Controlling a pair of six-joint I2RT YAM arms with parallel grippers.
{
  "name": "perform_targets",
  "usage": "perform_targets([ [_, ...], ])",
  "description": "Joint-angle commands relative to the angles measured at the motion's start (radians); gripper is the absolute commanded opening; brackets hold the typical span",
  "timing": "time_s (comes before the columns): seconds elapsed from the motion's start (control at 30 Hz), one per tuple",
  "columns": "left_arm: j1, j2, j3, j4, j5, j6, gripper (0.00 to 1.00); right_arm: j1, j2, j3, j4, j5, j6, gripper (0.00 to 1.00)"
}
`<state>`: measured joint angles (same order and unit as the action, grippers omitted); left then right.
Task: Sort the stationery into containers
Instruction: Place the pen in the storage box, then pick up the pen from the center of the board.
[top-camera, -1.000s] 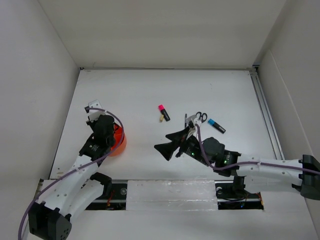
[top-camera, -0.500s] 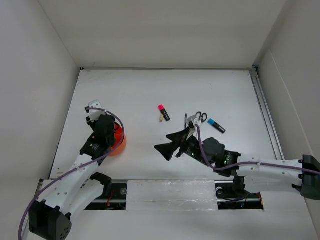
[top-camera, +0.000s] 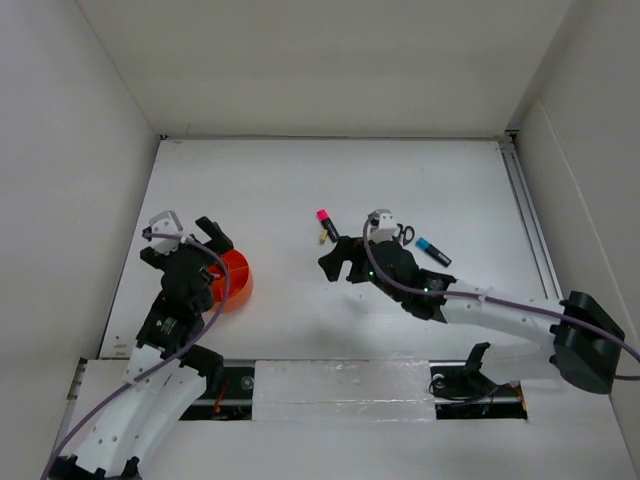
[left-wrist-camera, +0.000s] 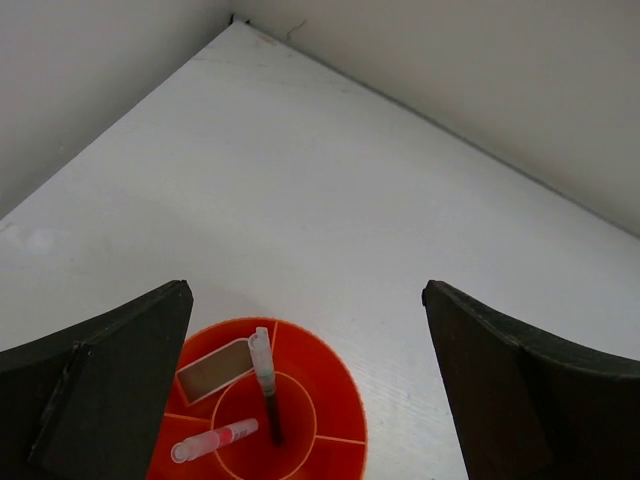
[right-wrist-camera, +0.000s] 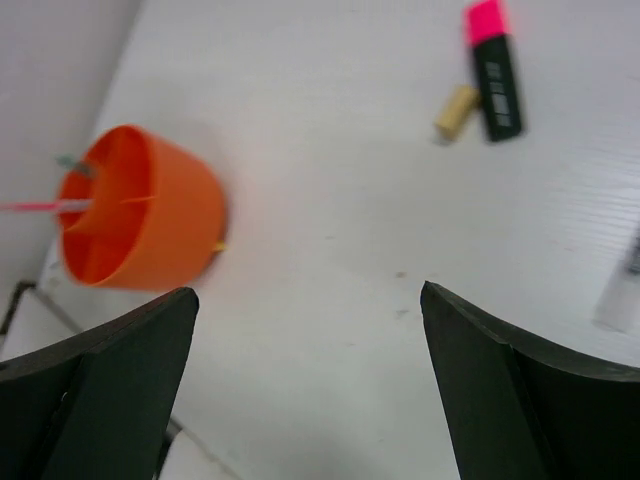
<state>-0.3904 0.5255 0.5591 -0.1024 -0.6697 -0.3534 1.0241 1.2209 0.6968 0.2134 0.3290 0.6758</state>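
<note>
Nearest the bases, the orange cup (top-camera: 236, 281) stands upright on the left of the white table (top-camera: 290, 180), mouth up. In the top view the L arm's wrist and purple cable (top-camera: 226, 250) overlap its left rim. L gripper (top-camera: 186, 238) hangs over the cup's far-left side, fingers (left-wrist-camera: 110, 370) spread wide w/ nothing btwn them.

Inside the cup, per L wrist cam:
- dark pen (left-wrist-camera: 264, 370) stands in the centre ring, pale end up
- thin pink pen (left-wrist-camera: 213, 440) leans in the centre ring, top end out over an outer section, axis approx left-right
- flat pinkish eraser (left-wrist-camera: 212, 368) is in the section beside it

R gripper (top-camera: 336, 258) is mid-table, right of the cup and well apart. Its fingers (right-wrist-camera: 110, 390) are splayed too, holding nothing.

Just beyond it a small tan stub (top-camera: 321, 238) lies just beside the pink-capped highlighter (top-camera: 329, 228). The highlighter lies flat, axis near-far w/ a slight slant, pink cap at the far end.

Further right, the R wrist covers part of the black-handled scissors (top-camera: 404, 234). Only the handle loops show, so can't tell blade direction.

Blue-capped marker (top-camera: 434, 252) lies flat just right of the scissors, slanted, blue cap toward them and black body toward near-right. White walls (top-camera: 320, 70) stand around the table.
</note>
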Motion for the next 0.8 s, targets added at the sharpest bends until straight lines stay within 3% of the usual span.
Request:
perform_targets([
  [0.0,0.005,-0.082,0.065,0.015,0.042,-0.030,1.00,-0.099,0.079,0.075,-0.173,-0.010,0.097,0.99],
  [0.23,0.005,-0.114,0.182,-0.066,0.191,-0.082,1.00,-0.254,0.280,0.199,-0.322,-0.042,0.117,0.91],
  [0.37,0.005,-0.208,0.196,-0.036,0.417,-0.032,1.00,-0.272,0.387,0.283,-0.423,0.050,0.119,0.84],
  [0.47,0.005,-0.277,0.174,-0.022,0.444,-0.007,1.00,-0.300,0.442,0.303,-0.433,0.041,0.119,0.82],
  [0.77,0.005,-0.243,0.183,-0.022,0.535,0.004,1.00,-0.323,0.453,0.323,-0.485,0.102,0.134,0.77],
])
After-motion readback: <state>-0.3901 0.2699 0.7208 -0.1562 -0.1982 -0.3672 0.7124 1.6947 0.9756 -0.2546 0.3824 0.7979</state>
